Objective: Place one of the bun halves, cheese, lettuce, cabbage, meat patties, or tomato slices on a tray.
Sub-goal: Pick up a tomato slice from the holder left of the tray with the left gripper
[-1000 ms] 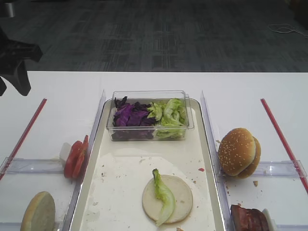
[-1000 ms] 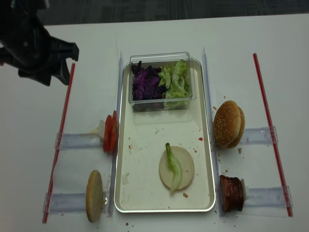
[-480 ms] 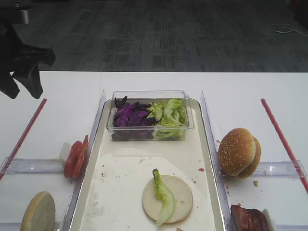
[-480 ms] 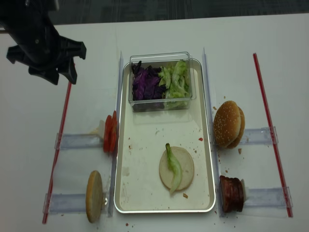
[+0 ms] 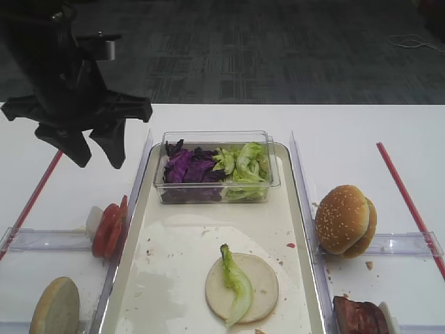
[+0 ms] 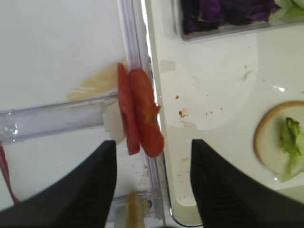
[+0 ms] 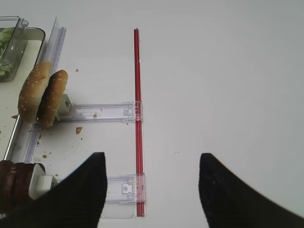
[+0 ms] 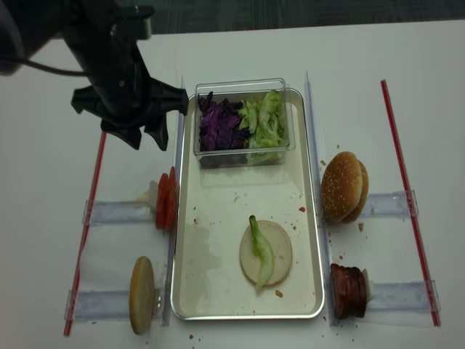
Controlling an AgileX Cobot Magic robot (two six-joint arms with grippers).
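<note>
A: How does the left gripper (image 8: pixel 146 138) stand?
B: Spread wide with nothing between its fingers, hanging above the table.
A: And the tomato slices (image 6: pixel 140 113)?
B: Just below it, upright on edge, beside the tray (image 8: pixel 218 283) rim.
A: The right gripper (image 7: pixel 152 190)?
B: Also parted and bare; sesame bun halves (image 7: pixel 42 92) sit ahead to its left.

I see the tray (image 8: pixel 190 269) lying lengthwise, its whitish liner flecked with crumbs. On it lies a flat cream bun half (image 8: pixel 266 252) with a strip of lettuce (image 8: pixel 261 250) across it. More lettuce (image 8: pixel 266 120) and purple cabbage (image 8: pixel 221 123) lie at the far end. Tomato slices (image 8: pixel 166 199) stand on edge left of the tray; sesame buns (image 8: pixel 344 187) and meat patties (image 8: pixel 349 291) right.
</note>
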